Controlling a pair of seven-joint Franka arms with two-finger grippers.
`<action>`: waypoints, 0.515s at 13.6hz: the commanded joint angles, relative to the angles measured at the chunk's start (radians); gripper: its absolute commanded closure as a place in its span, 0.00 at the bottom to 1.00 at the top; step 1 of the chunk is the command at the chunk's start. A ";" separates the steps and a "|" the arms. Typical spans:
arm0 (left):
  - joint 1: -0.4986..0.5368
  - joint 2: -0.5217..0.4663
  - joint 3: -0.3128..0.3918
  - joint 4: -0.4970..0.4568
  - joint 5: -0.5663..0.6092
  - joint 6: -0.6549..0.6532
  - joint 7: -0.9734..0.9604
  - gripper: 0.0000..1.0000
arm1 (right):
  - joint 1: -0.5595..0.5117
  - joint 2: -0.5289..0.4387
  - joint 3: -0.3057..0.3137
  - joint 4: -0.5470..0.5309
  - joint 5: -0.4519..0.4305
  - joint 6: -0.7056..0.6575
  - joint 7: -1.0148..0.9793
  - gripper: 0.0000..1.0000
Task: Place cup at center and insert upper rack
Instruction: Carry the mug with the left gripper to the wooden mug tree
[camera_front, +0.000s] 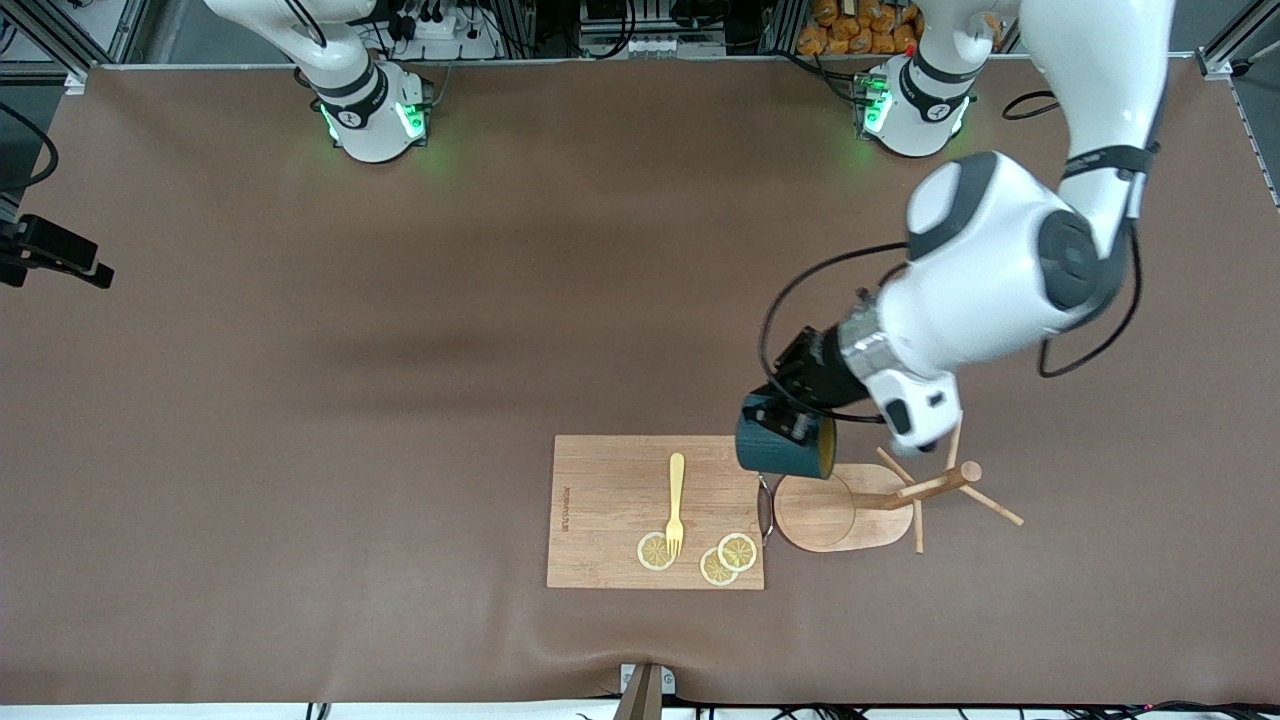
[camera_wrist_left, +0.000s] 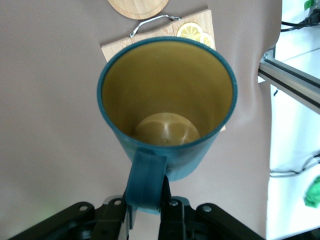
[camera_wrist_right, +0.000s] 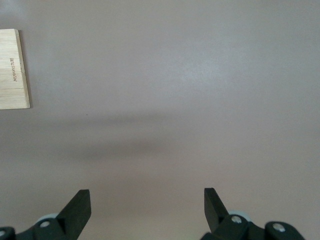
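My left gripper (camera_front: 792, 412) is shut on the handle of the dark teal cup (camera_front: 785, 450), which hangs tilted in the air over the corner of the cutting board (camera_front: 610, 500) and the rim of the upper rack's base. In the left wrist view the cup (camera_wrist_left: 167, 100) shows its yellowish inside, its handle pinched in the left gripper (camera_wrist_left: 147, 200). The upper rack (camera_front: 835, 512), a light wooden mug tree with thin pegs, stands beside the board toward the left arm's end. My right gripper (camera_wrist_right: 147, 200) is open over bare table, holding nothing.
On the cutting board lie a yellow fork (camera_front: 676, 500) and three lemon slices (camera_front: 737, 551). A metal handle (camera_front: 766, 510) sits on the board's edge beside the rack. One end of the board (camera_wrist_right: 12, 70) shows in the right wrist view.
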 joint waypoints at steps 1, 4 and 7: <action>0.071 -0.013 -0.008 -0.025 -0.137 0.027 0.097 1.00 | -0.017 0.002 0.017 0.013 0.013 -0.007 0.013 0.00; 0.134 0.002 -0.006 -0.026 -0.275 0.041 0.175 1.00 | -0.013 0.001 0.020 0.013 0.013 -0.007 0.014 0.00; 0.175 0.019 -0.003 -0.026 -0.402 0.084 0.232 1.00 | -0.010 0.002 0.021 0.013 0.013 -0.007 0.014 0.00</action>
